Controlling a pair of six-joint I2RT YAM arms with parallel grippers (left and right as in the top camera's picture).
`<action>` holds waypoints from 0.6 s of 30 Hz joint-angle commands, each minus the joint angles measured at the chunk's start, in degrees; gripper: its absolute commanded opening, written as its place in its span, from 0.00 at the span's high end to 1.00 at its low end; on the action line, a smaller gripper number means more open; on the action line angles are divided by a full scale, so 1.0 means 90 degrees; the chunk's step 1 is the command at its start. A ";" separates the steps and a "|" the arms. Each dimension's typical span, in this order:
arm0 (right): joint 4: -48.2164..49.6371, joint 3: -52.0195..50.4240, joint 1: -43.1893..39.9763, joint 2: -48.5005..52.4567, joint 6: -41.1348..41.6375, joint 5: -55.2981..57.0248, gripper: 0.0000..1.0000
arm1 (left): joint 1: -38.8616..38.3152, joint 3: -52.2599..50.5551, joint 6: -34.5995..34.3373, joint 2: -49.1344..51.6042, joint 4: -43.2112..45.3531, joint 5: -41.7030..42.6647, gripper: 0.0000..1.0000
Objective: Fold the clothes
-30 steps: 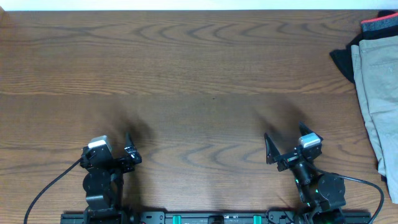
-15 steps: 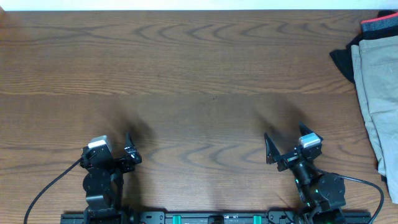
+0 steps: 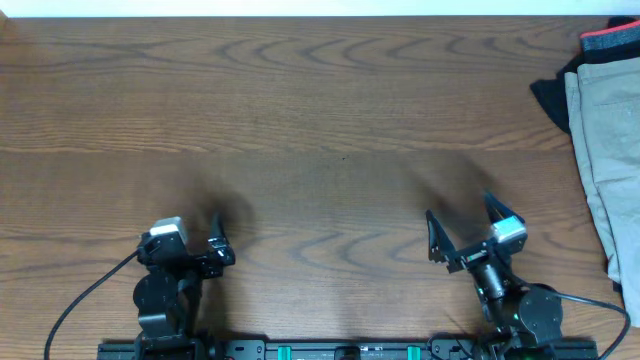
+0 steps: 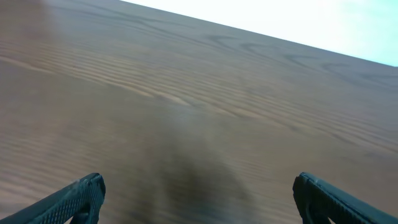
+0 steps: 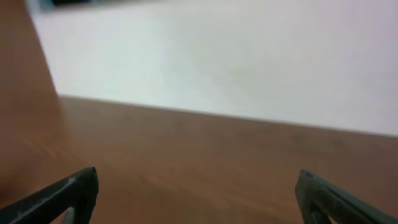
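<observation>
Brown wood-grain desk (image 3: 320, 100) carries the khaki shorts (image 3: 612, 125) at its far right edge, partly cut off by the frame. A black garment with red trim (image 3: 605, 42) shows at their upper edge. The left gripper (image 4: 199, 193) sits near the front edge, spread wide and holding nothing. The right gripper (image 3: 460, 222) is also wide apart and empty, well apart from the shorts.
</observation>
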 commanded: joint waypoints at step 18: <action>-0.0347 0.1158 -0.0131 0.1239 0.0423 0.0464 0.01 | 0.0029 0.1676 -0.0032 0.1943 0.0442 0.0510 0.02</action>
